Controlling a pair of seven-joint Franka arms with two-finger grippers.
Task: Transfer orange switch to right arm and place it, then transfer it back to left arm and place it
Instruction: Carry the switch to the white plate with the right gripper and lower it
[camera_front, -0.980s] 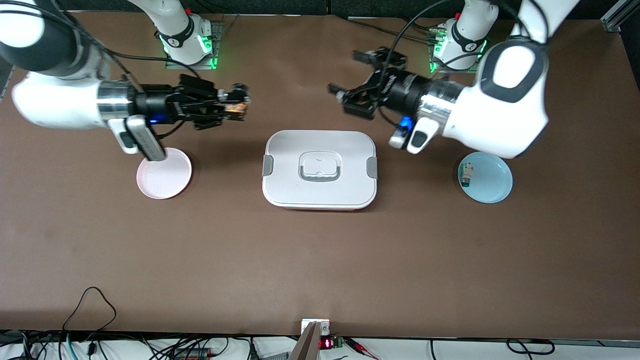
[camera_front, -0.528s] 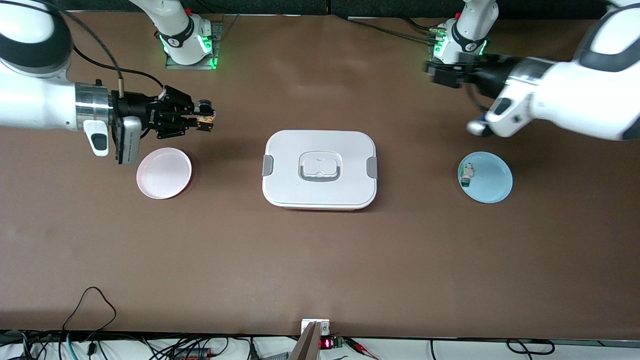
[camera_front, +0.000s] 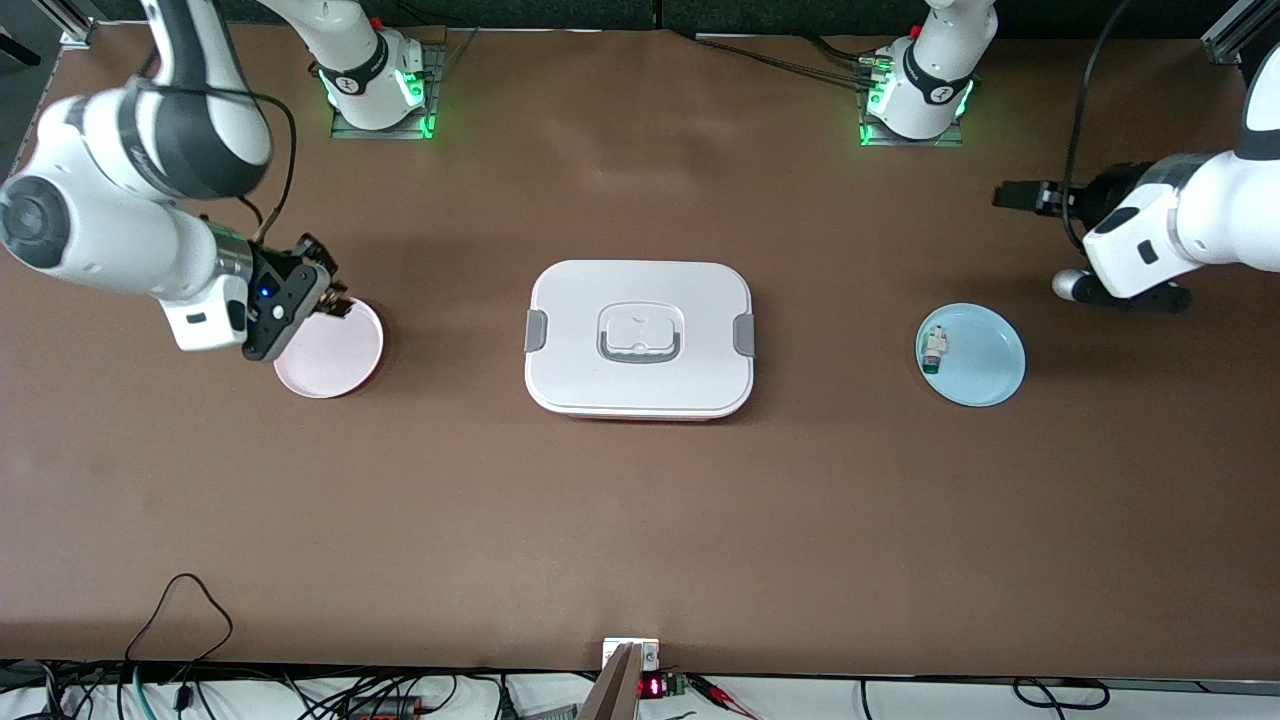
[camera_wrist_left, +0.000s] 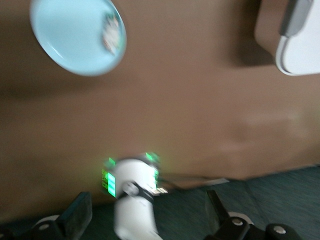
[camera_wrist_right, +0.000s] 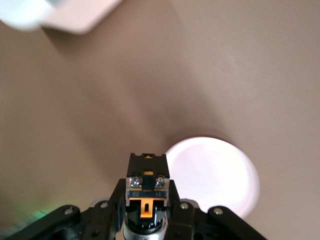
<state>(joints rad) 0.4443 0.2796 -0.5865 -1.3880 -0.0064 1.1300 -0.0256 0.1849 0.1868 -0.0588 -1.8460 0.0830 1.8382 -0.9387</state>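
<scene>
The orange switch (camera_wrist_right: 146, 170), black with an orange band, stands upright in my right gripper (camera_wrist_right: 146, 186), whose jaws are shut on it. That gripper (camera_front: 325, 297) hangs over the rim of the pink plate (camera_front: 335, 355) at the right arm's end of the table. The white lidded box (camera_front: 640, 338) sits at the table's middle, apart from both arms. My left gripper (camera_front: 1020, 195) is up over bare table at the left arm's end. In the left wrist view its fingers (camera_wrist_left: 77, 217) stand wide apart with nothing between them.
A blue plate (camera_front: 985, 360) holding a small white-and-green component (camera_front: 933, 350) lies near the left arm's end. Both arm bases (camera_front: 375, 90) stand along the table's back edge. Cables (camera_front: 180, 610) trail at the edge nearest the front camera.
My right gripper has drawn back from the table's middle and come down over the pink plate, still holding the switch. My left arm has pulled away to its own end, jaws open.
</scene>
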